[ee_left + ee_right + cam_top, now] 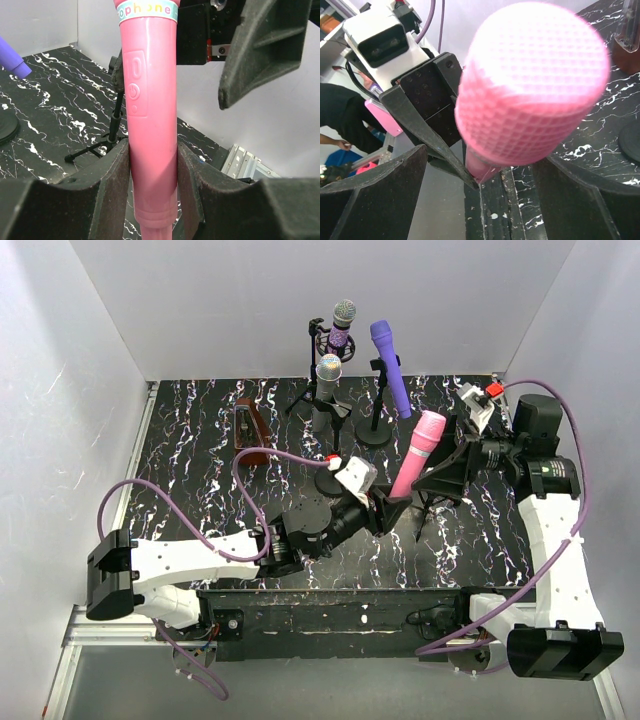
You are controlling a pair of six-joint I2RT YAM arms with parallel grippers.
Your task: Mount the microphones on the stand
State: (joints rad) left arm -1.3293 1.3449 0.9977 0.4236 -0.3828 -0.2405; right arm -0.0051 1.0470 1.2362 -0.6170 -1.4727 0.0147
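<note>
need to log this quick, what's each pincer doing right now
left pincer: closed, holding the pink microphone
right pincer: open, fingers either side of its head, not gripping

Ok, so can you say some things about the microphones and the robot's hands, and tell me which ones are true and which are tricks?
1. The left gripper is clamped on the pink microphone. True.
2. The right gripper is squeezed shut. False: its jaws stand open by the pink microphone's head.
3. The violet microphone is lying down flat. False: it sits tilted in a stand.
4. The silver-grey microphone points its head up. True.
</note>
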